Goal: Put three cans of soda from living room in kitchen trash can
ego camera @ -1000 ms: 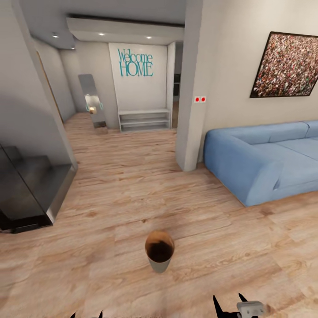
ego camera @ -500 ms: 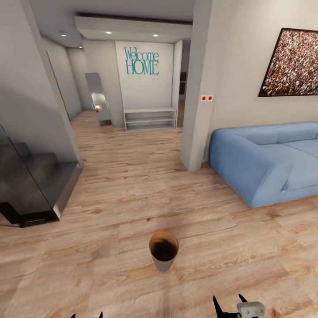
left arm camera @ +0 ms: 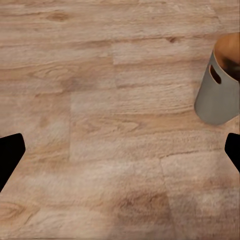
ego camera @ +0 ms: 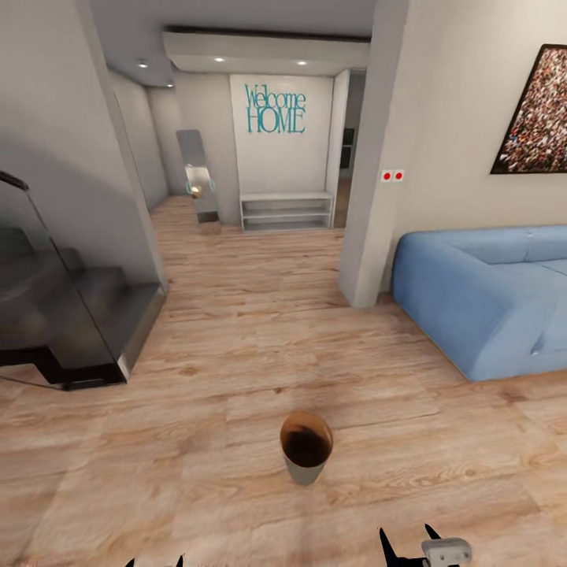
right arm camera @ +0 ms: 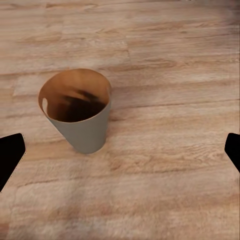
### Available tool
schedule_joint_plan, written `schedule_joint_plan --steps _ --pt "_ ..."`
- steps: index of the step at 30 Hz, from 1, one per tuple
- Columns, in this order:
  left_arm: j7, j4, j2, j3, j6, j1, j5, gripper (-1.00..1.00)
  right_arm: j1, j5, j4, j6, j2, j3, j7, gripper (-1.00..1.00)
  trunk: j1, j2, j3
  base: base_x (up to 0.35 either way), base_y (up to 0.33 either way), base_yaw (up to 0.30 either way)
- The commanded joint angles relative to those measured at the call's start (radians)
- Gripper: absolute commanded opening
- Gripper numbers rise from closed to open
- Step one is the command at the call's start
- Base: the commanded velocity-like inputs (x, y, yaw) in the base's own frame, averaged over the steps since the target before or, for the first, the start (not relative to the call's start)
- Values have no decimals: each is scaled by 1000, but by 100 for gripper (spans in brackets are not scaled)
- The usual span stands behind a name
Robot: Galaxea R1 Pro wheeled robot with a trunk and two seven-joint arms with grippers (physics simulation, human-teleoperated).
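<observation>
I'm between rooms with nothing in hand, so I judge this the travelling step: no soda can is to be seen from here, and collecting one comes next. The tash can [ego camera: 306, 446] stands upright on the wood floor [ego camera: 236, 331], straight ahead of me and close in front of both arms, with its brown inside open to view.

The left tool [left arm camera: 120, 150] and right tool [right arm camera: 120, 150] are both spread wide and hold nothing; their dark fingertips [left arm camera: 10, 152] sit at the far edges of each wrist view over bare boards.

Well beyond the tash can and to its right is the blue sofa [ego camera: 488, 295], with a square pillar [ego camera: 368, 236] beside it. To the tash can's left, further back, are dark stairs [ego camera: 71, 315]. I'd steer around the bin first; clipping it could tip it over.
</observation>
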Motion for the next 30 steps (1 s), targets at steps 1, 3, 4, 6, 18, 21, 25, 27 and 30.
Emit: schedule_joint_plan --steps 1,3,4,6,18,21,25,27,30 --pt "0 0 0 0 0 0 0 100 0 0 0 0 0 0 0 100 0 0 0 0 0 245" --pt "0 1 0 0 0 0 -1 100 0 0 0 0 0 0 0 100 0 0 0 19 0 247" --pt "-1 1 0 0 0 0 -1 100 0 0 0 0 0 0 0 100 0 0 0 65 0 249" --pt "-1 1 0 0 0 0 -1 100 0 0 1 0 0 -1 0 100 0 0 0 128 0 219" --pt "-8 0 0 10 1 0 5 100 0 0 2 0 -1 -1 0 100 0 0 0 284 0 50" --pt "-8 0 0 10 1 0 5 100 0 0 2 -1 -3 -1 0 100 0 0 0 323 0 5" --pt "-9 0 0 11 2 0 4 100 0 0 2 -1 -6 -1 0 100 0 0 0 325 0 2" --pt "-8 -1 0 11 2 0 4 100 0 0 2 -1 -6 -1 0 100 0 0 0 326 0 1" --pt "-8 -1 0 10 2 0 4 100 0 0 5 -1 -7 -1 0 100 0 0 0 327 0 0"
